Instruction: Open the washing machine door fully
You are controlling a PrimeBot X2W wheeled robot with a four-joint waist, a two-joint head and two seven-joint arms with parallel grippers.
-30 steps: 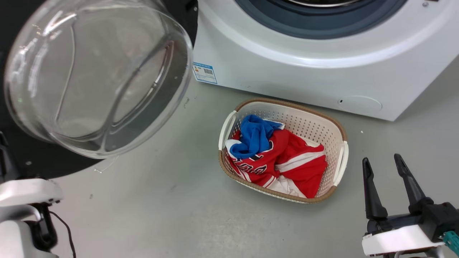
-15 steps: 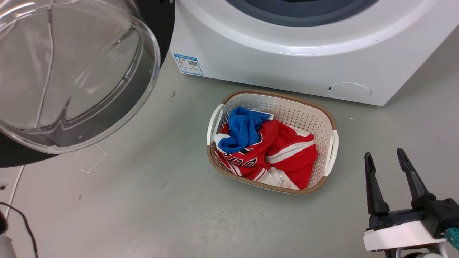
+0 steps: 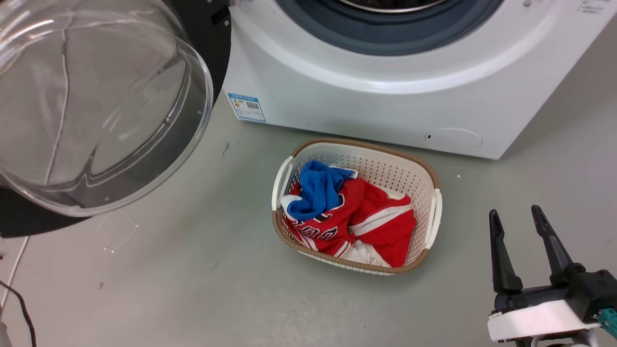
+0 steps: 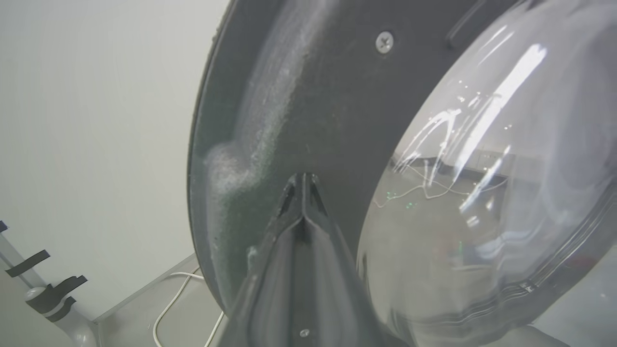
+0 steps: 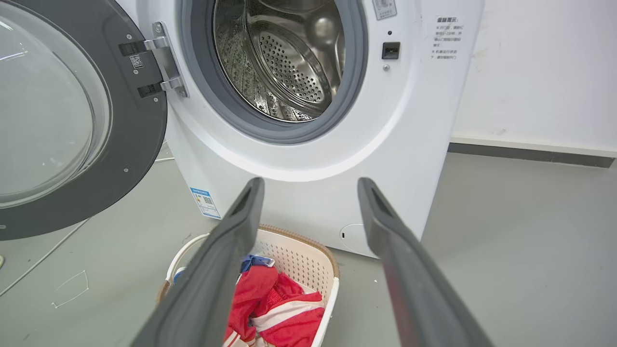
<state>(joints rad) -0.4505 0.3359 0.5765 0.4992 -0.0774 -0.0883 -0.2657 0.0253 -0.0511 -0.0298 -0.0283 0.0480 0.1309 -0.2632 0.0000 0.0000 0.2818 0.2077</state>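
Washing machine door (image 5: 72, 115) stands swung wide open to the left of the washing machine (image 5: 299, 159), hanging from a metal hinge (image 5: 166, 58) on the machine's left edge, with its bulging glass bowl turned outward.

A small white sticker (image 5: 136, 61) with a code sits on the door's dark ring beside the hinge. A blue label (image 3: 247, 107) is stuck at the machine's lower left front corner, and its print is too small to read. To the right of the steel drum (image 5: 284, 58) the white front bears a block of small printed lines (image 5: 448, 38) that cannot be read either. A round cap (image 3: 453, 139) sits low on the machine's right front.

On the floor just in front of the machine stands a white perforated basket (image 3: 366, 144) with a brown rim. It holds a crumpled red garment (image 3: 366, 212) with white stripes and dark lettering, too folded to read, and a blue cloth (image 3: 318, 190) on top at the machine's end.

The left gripper (image 4: 302, 183) has its fingers pressed together, tips against the door's dark inner ring beside the glass; whether they touch it I cannot tell. The right gripper (image 3: 513, 214) hovers spread and empty, in front of the machine and right of the basket.
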